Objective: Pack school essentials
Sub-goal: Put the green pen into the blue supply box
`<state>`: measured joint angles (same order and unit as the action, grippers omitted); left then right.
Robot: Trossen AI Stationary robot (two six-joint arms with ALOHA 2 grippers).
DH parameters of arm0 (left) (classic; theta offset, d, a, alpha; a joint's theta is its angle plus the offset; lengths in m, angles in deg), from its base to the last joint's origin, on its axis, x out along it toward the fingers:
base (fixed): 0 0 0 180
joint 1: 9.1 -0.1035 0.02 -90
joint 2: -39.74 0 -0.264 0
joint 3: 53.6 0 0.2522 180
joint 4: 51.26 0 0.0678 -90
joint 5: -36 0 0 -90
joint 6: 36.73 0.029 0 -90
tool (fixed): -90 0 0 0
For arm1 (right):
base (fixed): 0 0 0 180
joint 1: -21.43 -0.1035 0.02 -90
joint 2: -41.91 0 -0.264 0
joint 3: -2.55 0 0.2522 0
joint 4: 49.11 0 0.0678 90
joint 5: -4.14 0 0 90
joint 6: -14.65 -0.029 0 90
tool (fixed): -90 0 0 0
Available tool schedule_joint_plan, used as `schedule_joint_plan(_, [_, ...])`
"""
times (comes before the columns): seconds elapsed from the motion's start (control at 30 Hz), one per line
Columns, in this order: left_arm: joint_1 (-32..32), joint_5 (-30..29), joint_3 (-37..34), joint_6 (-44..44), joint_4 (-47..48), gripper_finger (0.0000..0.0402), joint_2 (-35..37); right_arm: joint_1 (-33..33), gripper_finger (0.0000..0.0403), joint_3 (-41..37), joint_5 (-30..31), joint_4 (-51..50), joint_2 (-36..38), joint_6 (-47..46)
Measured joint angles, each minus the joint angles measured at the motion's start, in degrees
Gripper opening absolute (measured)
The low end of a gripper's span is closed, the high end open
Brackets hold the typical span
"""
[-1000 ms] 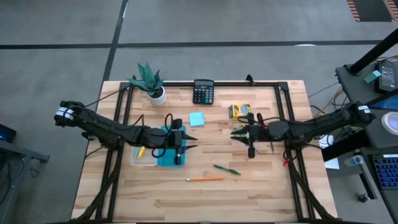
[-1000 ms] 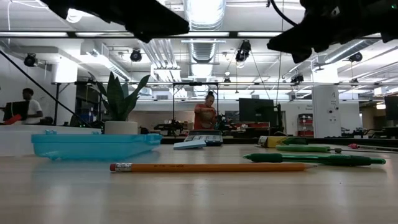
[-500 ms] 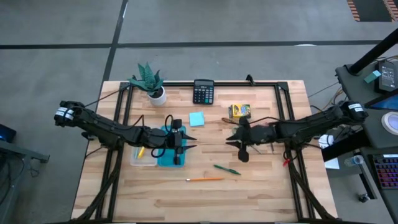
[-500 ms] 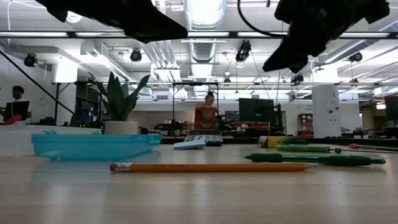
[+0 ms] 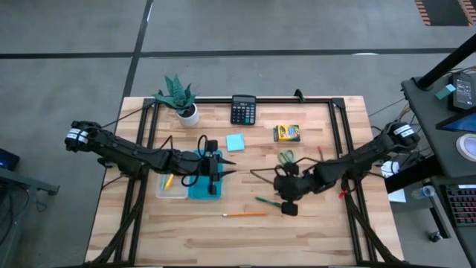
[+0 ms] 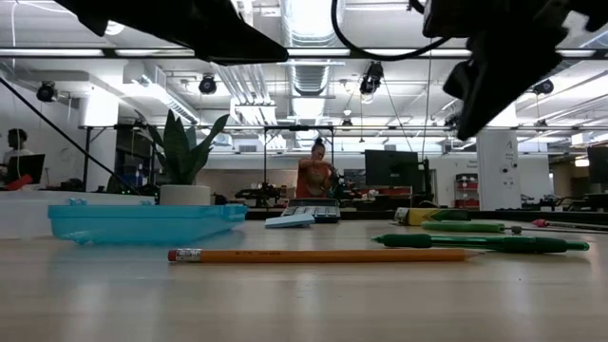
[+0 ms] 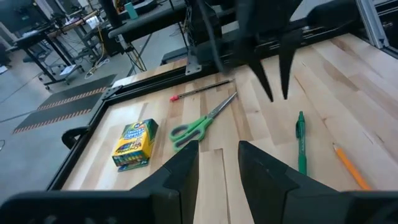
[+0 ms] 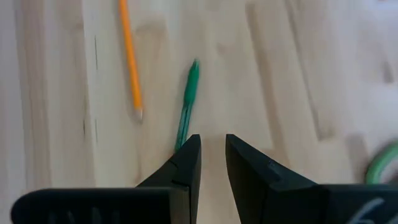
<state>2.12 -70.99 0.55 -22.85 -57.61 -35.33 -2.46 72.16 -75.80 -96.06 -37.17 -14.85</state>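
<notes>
Pale wood planks (image 5: 320, 231) carry slim green pen (image 5: 270, 202).

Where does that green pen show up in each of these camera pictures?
High view: the green pen lies on the table, partly under the right gripper.
Low view: it lies flat at right, behind the orange pencil.
Left wrist view: at right, upright in the picture.
Right wrist view: just beyond the open fingers.
Shared landmark: the orange pencil beside it.
</notes>
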Motion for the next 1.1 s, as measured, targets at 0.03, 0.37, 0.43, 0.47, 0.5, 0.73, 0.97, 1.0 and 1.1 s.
schedule_joint_plan(0.03, [0.0, 0.0, 0.0, 0.0, 0.0, 0.0096, 0.0, -0.8, 0.0063, 1.4, 0.0, -2.3, -1.2, -1.2])
schedule_joint_plan(0.37, [0.0, 0.0, 0.1, -0.1, -2.9, 0.0096, 0.0, -3.8, 0.0079, 12.6, -4.0, -15.0, -11.1, -14.5])
schedule_joint_plan(0.43, [0.0, 0.0, 0.1, -0.1, -3.2, 0.0096, 0.0, -3.9, 0.0097, 13.6, -5.0, -14.7, -12.7, -14.1])
schedule_joint_plan(0.47, [0.0, 0.0, 0.1, -0.1, -3.5, 0.0096, 0.0, -4.0, 0.0108, 13.7, -5.0, -14.1, -13.4, -13.5])
schedule_joint_plan(0.5, [0.0, 0.0, 0.1, -0.1, -3.5, 0.0096, 0.0, -4.3, 0.0120, 13.8, -5.1, -13.5, -14.1, -12.6])
schedule_joint_plan(0.73, [0.0, 0.0, 0.1, -0.3, -3.4, 0.0096, 0.0, -4.9, 0.0183, 9.3, 0.5, -1.0, -14.8, -2.4])
schedule_joint_plan(0.97, [0.0, 0.0, 0.1, -1.5, -3.4, 0.0096, 0.0, -4.9, 0.0178, 0.1, 2.4, 13.6, -13.1, -0.9])
schedule_joint_plan(1.0, [0.0, 0.0, 0.1, -1.5, -3.4, 0.0096, 0.0, -4.9, 0.0176, -1.0, 2.5, 15.5, -12.9, -0.9])
schedule_joint_plan(1.1, [0.0, 0.0, 0.1, -1.5, -3.4, 0.0096, 0.0, -4.8, 0.0170, -3.8, 2.7, 19.3, -12.2, -0.6])
